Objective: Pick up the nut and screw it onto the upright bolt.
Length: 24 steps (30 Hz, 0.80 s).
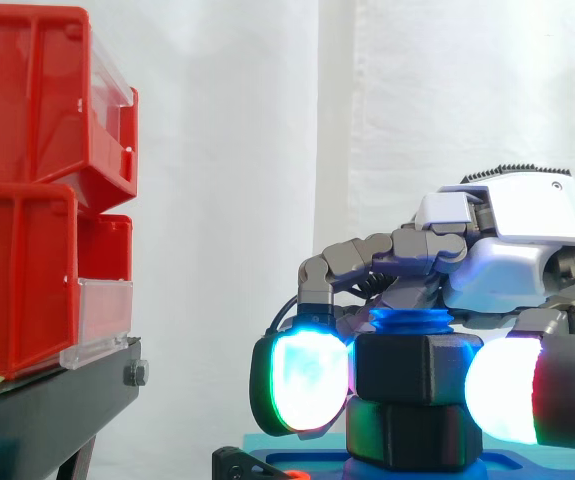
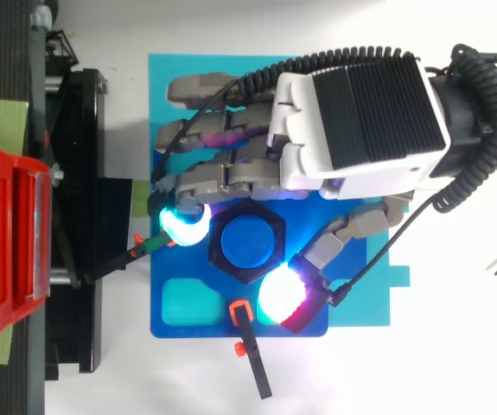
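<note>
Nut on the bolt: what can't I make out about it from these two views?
- Threads of the bolt: side view, inside the nut; its blue top pokes out above.
- The nut's gripped side faces: side view, covered by the glowing fingertips of the hand.
- Underside of the base plate: side view, cut off by the bottom edge.
- How far down the nut sits: top view looks straight down.

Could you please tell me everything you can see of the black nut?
The nut is black, hexagonal and matte, plastic by its look. It sits level on the upright blue bolt, whose round top shows through its bore, above a second black hexagonal piece. The hand pinches it: glowing fingertips press its opposite sides.
</note>
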Each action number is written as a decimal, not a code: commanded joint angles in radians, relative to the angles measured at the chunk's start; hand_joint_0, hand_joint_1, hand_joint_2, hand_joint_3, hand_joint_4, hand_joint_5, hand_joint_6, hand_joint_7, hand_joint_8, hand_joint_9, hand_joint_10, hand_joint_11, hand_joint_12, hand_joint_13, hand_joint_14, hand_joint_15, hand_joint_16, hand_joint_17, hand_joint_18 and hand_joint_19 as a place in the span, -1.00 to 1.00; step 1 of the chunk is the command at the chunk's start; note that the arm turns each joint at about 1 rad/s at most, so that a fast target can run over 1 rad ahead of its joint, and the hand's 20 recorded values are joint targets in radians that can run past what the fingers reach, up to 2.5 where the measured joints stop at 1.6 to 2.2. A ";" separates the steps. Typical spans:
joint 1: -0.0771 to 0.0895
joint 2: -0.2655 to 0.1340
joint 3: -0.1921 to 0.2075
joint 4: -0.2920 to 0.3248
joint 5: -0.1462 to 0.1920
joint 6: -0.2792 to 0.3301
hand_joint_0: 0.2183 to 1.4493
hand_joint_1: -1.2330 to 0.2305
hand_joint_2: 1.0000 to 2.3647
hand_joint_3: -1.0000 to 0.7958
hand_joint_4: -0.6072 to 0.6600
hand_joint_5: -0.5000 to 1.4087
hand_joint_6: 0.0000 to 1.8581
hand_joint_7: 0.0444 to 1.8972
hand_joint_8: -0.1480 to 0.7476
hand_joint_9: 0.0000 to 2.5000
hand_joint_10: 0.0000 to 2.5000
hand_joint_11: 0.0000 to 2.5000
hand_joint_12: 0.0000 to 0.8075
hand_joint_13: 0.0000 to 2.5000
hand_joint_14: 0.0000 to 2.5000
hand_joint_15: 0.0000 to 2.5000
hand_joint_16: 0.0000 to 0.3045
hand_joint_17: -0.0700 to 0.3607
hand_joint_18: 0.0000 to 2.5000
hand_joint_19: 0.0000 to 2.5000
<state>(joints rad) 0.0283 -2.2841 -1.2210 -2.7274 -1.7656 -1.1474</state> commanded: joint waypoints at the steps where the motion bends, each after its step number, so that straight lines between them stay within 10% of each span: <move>1: -0.001 0.000 0.000 0.000 0.000 0.000 -0.57 -0.38 -1.00 -0.44 0.18 -0.57 -0.30 0.38 -0.08 -0.41 -1.00 -0.91 -0.17 -0.71 -1.00 -1.00 -0.76 -0.30 -0.94 -1.00; 13: -0.001 0.000 0.000 0.000 0.000 0.000 -0.53 -0.42 -1.00 -0.39 0.18 -0.60 -0.19 0.24 -0.10 -0.39 -1.00 -0.87 -0.19 -0.70 -1.00 -1.00 -0.77 -0.31 -0.93 -1.00; 17: 0.001 0.000 0.000 0.000 0.000 0.000 -0.70 -0.25 -1.00 -0.44 0.26 -0.55 -0.46 0.47 -0.03 -0.38 -1.00 -0.90 -0.07 -0.69 -1.00 -1.00 -0.71 -0.22 -0.91 -1.00; 24: -0.001 0.000 0.000 0.000 0.000 0.003 -0.76 -0.22 -1.00 -0.44 0.33 -0.59 -0.46 0.15 -0.03 -0.42 -1.00 -0.95 -0.02 -0.71 -1.00 -1.00 -0.68 -0.16 -0.93 -1.00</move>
<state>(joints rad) 0.0280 -2.2840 -1.2211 -2.7274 -1.7656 -1.1465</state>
